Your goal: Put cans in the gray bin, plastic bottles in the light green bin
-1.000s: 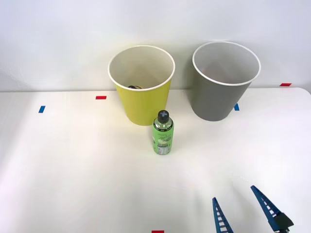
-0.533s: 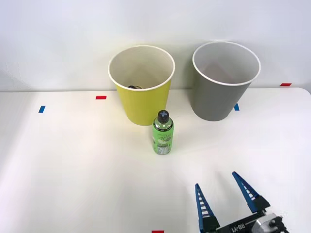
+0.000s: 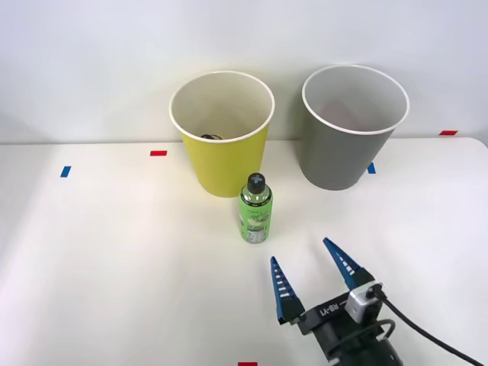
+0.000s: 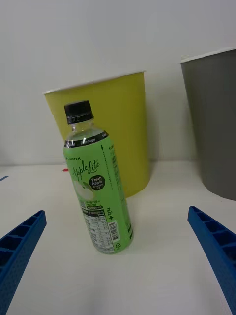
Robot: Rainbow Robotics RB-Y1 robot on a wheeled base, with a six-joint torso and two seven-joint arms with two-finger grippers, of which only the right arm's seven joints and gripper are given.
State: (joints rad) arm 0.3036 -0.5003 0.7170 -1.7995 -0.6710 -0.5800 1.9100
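Front view: the plastic bottle (image 3: 256,209) is seen upright at centre frame, just below the light green bin (image 3: 222,133), with the gray bin (image 3: 354,126) at upper right. The right gripper (image 3: 310,277) is held released at lower right, fingers spread toward the bottle and not touching it. Bare table (image 3: 114,259) is left all around — ample room for an approach.

Right wrist view: the bottle (image 4: 96,186) is framed between the blue fingers (image 4: 215,247). It is judged light, thin-walled and slick at the label, easily tipped — a mid-body hold is advised.
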